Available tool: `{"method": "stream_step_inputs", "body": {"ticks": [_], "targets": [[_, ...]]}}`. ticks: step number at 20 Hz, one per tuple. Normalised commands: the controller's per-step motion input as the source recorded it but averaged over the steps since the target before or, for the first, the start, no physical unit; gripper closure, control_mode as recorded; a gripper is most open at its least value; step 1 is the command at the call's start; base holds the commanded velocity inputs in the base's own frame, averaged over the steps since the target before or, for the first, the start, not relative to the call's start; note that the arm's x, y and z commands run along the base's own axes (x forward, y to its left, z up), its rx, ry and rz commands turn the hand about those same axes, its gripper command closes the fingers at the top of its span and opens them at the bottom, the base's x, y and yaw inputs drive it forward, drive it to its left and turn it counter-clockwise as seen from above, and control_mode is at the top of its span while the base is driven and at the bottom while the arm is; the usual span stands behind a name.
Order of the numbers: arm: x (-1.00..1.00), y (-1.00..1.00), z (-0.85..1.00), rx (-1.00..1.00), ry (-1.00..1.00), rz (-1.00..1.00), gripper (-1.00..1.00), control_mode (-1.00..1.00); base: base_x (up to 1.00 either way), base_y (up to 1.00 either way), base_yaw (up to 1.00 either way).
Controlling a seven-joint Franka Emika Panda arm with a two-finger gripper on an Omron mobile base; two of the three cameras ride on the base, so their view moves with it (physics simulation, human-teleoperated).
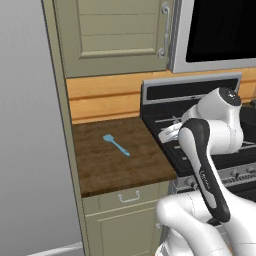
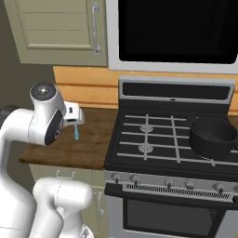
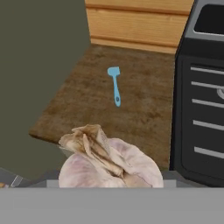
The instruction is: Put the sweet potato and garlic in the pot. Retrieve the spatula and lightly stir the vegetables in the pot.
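The garlic [image 3: 109,164], a pinkish-white bulb with a dry papery top, sits right in front of the hand camera and hides the finger tips; my gripper [image 1: 169,133] is shut on it, above the stove's left edge. The light blue spatula [image 3: 115,85] lies flat on the wooden counter [image 1: 105,165], head toward the back wall; it is also seen from the left base camera [image 1: 116,144] and peeks out below my hand [image 2: 76,133]. The black pot [image 2: 213,136] stands on the stove's right front burner, far from the gripper. The sweet potato is out of view.
The black stove [image 2: 153,139] with grey grates adjoins the counter on its right. A wooden backsplash [image 1: 105,100] and a green upper cabinet [image 1: 117,30] rise behind it. A tall grey panel [image 1: 30,130] bounds the counter's left. A dark microwave [image 2: 172,30] hangs above the stove.
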Motion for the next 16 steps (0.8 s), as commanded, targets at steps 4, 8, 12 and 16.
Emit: {"method": "stream_step_inputs", "body": {"ticks": [4, 8, 12, 16], "targets": [[0.00, 0.00, 0.00, 0.00, 0.00, 0.00, 1.00, -1.00, 0.00, 0.00, 0.00], [0.00, 0.00, 0.00, 0.00, 0.00, 0.00, 1.00, -1.00, 0.00, 0.00, 0.00], [0.00, 0.00, 0.00, 0.00, 0.00, 0.00, 1.00, -1.00, 0.00, 0.00, 0.00], [-0.07, 0.00, 0.00, 0.00, 0.00, 0.00, 1.00, 1.00, -0.02, 0.00, 0.00]]}}
